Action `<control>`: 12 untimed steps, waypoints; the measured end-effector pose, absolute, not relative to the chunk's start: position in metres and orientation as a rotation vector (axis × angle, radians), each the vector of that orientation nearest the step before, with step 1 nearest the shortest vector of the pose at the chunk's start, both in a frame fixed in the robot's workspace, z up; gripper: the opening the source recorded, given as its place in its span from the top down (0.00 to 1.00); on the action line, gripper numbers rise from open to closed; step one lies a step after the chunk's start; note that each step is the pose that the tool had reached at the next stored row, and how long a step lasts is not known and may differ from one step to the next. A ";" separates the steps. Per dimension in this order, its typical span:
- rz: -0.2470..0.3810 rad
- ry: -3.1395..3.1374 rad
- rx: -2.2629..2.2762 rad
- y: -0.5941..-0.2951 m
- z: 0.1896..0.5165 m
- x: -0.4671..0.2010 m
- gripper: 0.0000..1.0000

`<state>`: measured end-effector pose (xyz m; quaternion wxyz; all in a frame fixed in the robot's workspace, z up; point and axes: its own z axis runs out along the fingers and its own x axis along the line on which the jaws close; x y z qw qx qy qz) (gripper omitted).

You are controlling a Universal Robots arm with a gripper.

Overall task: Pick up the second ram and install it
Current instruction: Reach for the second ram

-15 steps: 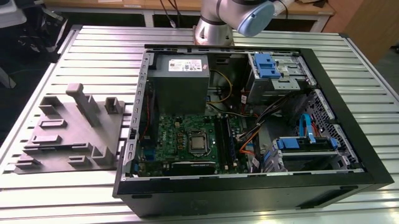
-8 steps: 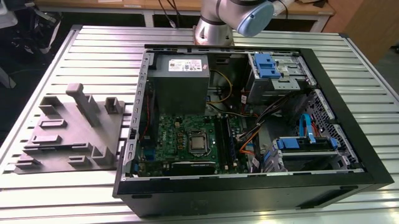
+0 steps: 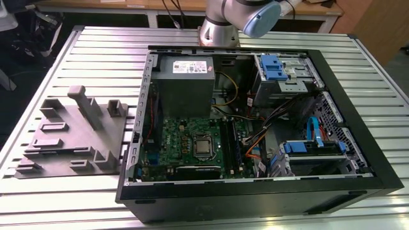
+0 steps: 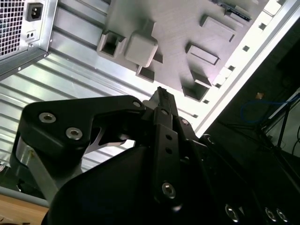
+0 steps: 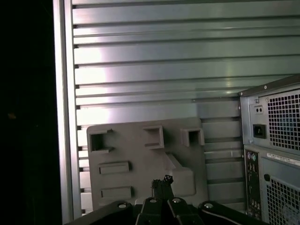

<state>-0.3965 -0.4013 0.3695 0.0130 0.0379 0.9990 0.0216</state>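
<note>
My gripper [image 4: 161, 93] hangs high above the grey moulded fixture [image 4: 178, 28], beside the rear of the computer case [image 5: 272, 140]. In both wrist views its two black fingers are pressed together, and the tip [image 5: 162, 180] carries nothing that I can see. The second ram is in view. The fixture [image 3: 70, 139] holds it, a thin dark stick. In the exterior view the long black slots [image 3: 238, 143] lie right of the silver CPU [image 3: 203, 146] on the green motherboard [image 3: 182, 136], too dark to tell what sits in them.
The open black case [image 3: 255, 196] lies on the slatted metal table [image 3: 102, 52], with a grey power supply [image 3: 185, 79], blue drive cages [image 3: 276, 67] and loose cables inside. The arm's grey-and-blue joint [image 3: 252, 17] is at the table's far edge. The table's edge [image 5: 63, 117] runs beside the fixture.
</note>
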 end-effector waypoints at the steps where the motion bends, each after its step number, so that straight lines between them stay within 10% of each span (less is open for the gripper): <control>1: 0.068 3.113 0.118 -0.403 0.369 -0.397 0.90; 12: 0.068 3.112 0.120 -0.421 0.358 -0.399 0.90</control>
